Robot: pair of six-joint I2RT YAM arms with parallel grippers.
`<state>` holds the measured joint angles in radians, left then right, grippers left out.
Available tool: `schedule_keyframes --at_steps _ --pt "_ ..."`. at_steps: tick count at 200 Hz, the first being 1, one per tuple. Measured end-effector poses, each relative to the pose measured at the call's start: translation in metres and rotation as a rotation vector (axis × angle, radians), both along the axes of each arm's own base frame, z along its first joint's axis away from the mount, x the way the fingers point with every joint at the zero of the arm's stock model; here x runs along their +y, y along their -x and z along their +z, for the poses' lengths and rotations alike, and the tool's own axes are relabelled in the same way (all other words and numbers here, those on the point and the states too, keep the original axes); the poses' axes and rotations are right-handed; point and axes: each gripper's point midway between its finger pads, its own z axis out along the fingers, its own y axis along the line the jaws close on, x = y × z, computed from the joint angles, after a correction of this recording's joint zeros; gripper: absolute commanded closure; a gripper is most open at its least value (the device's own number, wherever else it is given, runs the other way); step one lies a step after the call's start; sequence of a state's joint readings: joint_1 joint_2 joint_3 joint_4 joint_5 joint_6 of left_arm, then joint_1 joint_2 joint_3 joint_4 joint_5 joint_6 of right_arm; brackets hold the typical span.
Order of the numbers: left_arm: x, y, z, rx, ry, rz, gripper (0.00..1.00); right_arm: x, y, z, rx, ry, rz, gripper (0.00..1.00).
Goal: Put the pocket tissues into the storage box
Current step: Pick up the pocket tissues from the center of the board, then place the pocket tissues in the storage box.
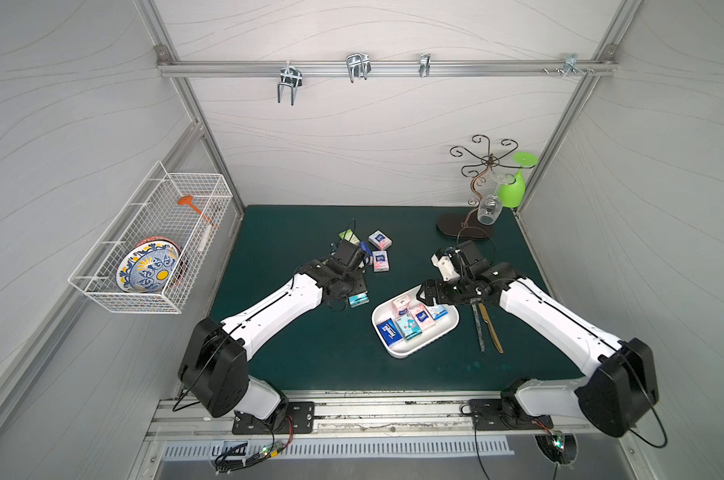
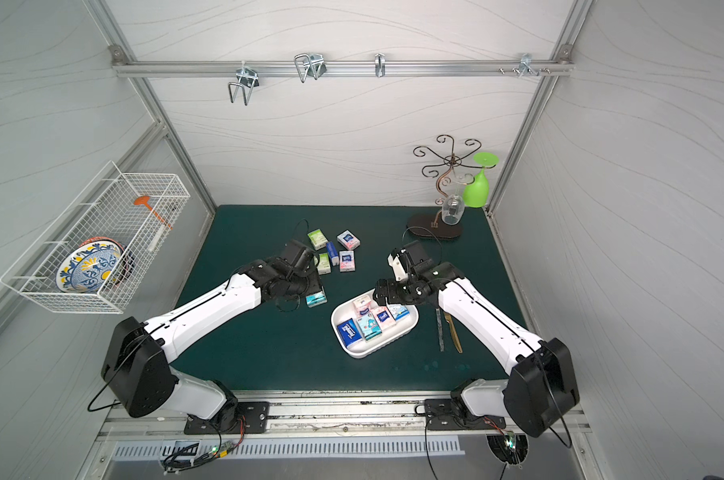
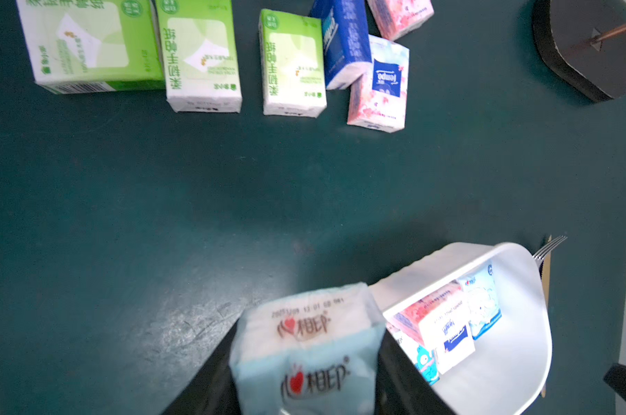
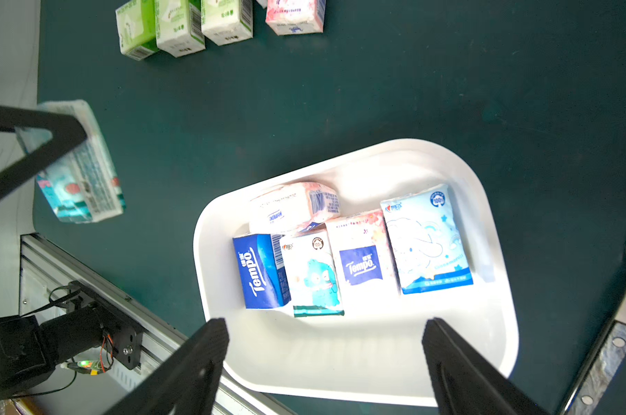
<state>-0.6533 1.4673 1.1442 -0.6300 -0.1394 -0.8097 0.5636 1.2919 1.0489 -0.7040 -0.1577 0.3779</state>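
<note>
The left gripper (image 3: 308, 332) pinches a blue packet (image 3: 306, 373) at the box's (image 1: 408, 348) 10 o'clock, arm outstretched; the right gripper (image 4: 326, 325), spread wide, hovers over its 1 o'clock rim.

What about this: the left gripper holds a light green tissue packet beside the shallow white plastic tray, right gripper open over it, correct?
Only the colour is wrong: the left wrist view shows the left gripper holding a light blue soft tissue packet, not green. It is beside the shallow white plastic tray, right gripper open over it.
</note>
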Motion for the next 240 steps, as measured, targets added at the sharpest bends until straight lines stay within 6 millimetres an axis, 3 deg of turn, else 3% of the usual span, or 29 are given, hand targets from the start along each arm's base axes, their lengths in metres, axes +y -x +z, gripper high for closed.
schedule_keyframes --at_steps 25,85,128,240 --pt "-0.016 0.01 -0.003 -0.02 -0.032 -0.021 0.48 -0.011 0.003 0.001 -0.003 -0.01 -0.036 0.09" --pt "-0.052 0.014 -0.032 -0.029 -0.15 -0.047 0.46 -0.027 0.003 0.005 -0.017 -0.028 -0.09 0.09" --pt "-0.055 0.014 -0.045 -0.02 -0.171 -0.011 0.45 -0.027 0.003 0.006 -0.016 -0.034 -0.091 0.09" --pt "-0.07 0.01 -0.045 -0.034 -0.112 0.031 0.41 -0.023 0.004 -0.001 0.027 -0.047 -0.092 0.09"
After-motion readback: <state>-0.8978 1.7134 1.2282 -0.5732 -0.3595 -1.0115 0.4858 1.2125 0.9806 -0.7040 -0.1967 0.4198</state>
